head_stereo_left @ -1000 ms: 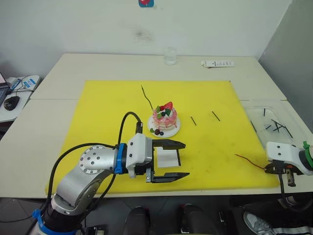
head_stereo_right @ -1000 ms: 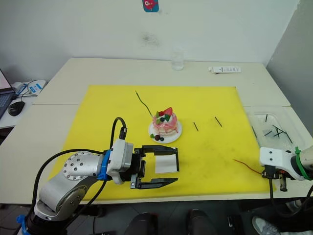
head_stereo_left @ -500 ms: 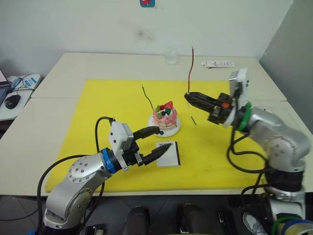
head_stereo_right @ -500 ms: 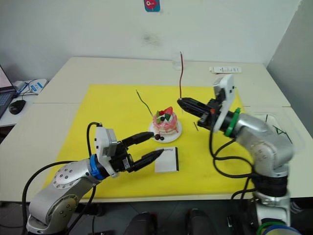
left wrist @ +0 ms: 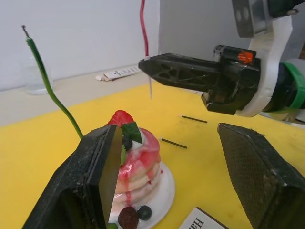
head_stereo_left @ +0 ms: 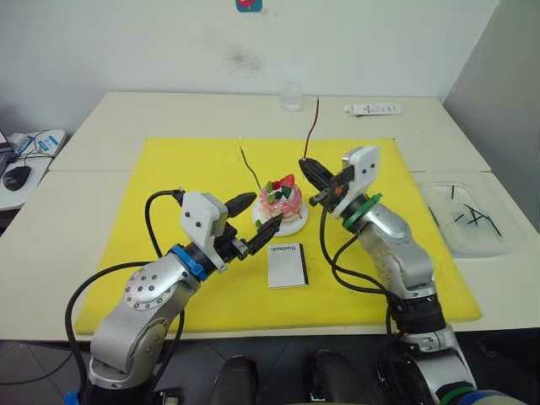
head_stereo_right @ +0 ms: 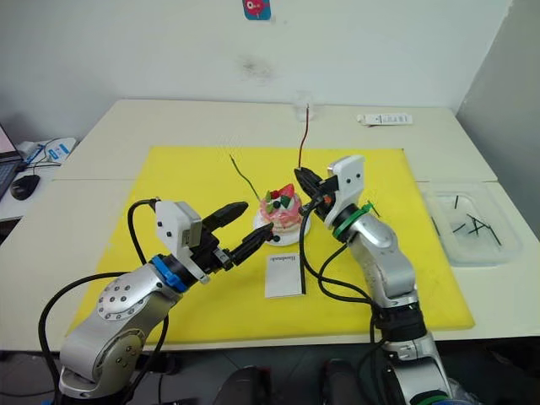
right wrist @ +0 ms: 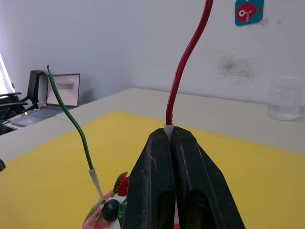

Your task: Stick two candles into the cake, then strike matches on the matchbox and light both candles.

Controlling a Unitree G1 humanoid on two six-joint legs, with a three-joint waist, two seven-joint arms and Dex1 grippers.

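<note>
- standing on its white plate on the yellow mat (head_stereo_left: 169, 169), the cake (head_stereo_left: 284, 201) already has the green candle (head_stereo_left: 251, 170) stuck in it.
- the red candle (head_stereo_left: 312, 128) is pinched upright at its pale end by the closed right gripper (head_stereo_left: 305, 163), just above the cake.
- the left gripper (head_stereo_left: 260, 219) is held spread wide and empty beside the cake.
- the matchbox (head_stereo_left: 288, 265) is lying flat near the plate.

Glossy pink cake (left wrist: 138, 162); matt black plastic pincer (left wrist: 164, 186).
</note>
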